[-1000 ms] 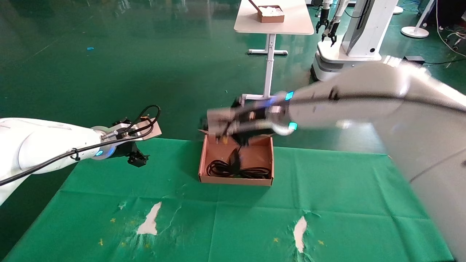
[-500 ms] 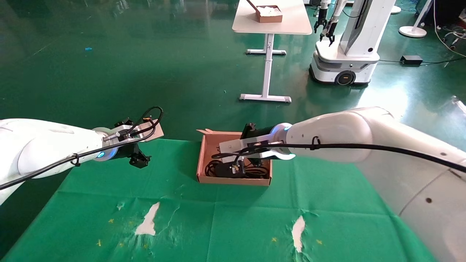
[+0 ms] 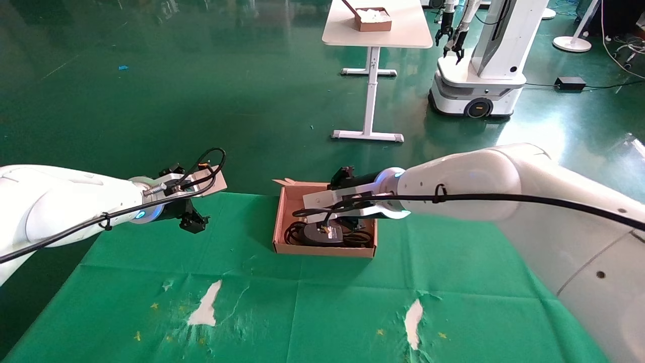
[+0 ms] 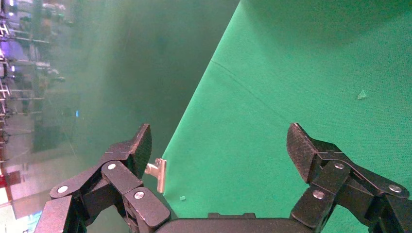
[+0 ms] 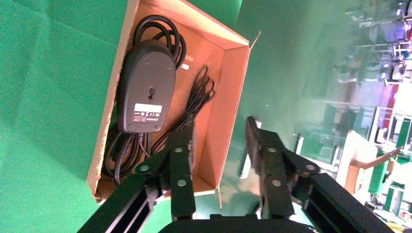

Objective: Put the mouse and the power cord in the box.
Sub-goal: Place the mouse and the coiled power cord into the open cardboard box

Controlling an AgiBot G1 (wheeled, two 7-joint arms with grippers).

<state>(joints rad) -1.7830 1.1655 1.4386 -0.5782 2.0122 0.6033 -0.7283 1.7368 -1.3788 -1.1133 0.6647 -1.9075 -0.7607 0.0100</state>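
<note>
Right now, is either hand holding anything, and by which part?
Nothing is held: the right hand is open over the box, the left hand open and empty.

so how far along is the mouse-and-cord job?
Looks essentially done. The mouse lies label-up in the box, on top of the coiled cord. The right gripper hangs open and empty over the box; the left gripper is parked open at the table edge. Nothing left outside.

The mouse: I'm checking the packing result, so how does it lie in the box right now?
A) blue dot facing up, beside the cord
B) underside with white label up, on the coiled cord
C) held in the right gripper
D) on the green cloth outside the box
B: the mouse shows its white label, lying on the power cord inside the box; the right gripper is open, holding nothing.
</note>
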